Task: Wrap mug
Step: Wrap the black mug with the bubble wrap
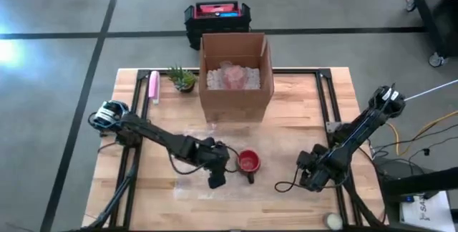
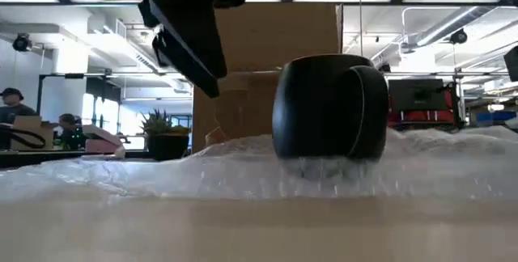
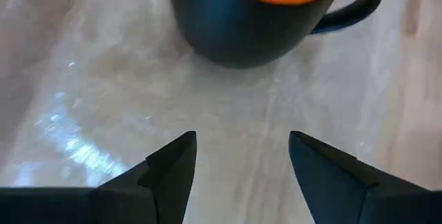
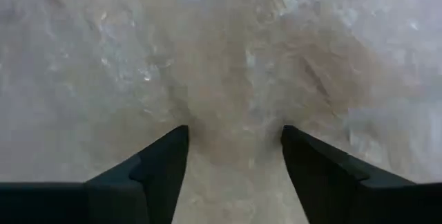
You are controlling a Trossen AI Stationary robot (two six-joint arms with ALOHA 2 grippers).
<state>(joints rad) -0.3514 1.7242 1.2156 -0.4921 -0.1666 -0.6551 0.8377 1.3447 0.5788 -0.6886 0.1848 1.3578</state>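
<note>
A dark mug with a red inside stands upright on a clear sheet of bubble wrap spread over the middle of the table. Its handle points toward the near edge. My left gripper hovers open just left of the mug. In the left wrist view it faces the mug over the wrap. The low view shows it raised above the wrap, left of the mug. My right gripper is open over the wrap's right part, right of the mug.
An open cardboard box with white filling and a pink bundle stands at the far middle. A small plant and a pink object lie left of it. A roll sits at the near right corner.
</note>
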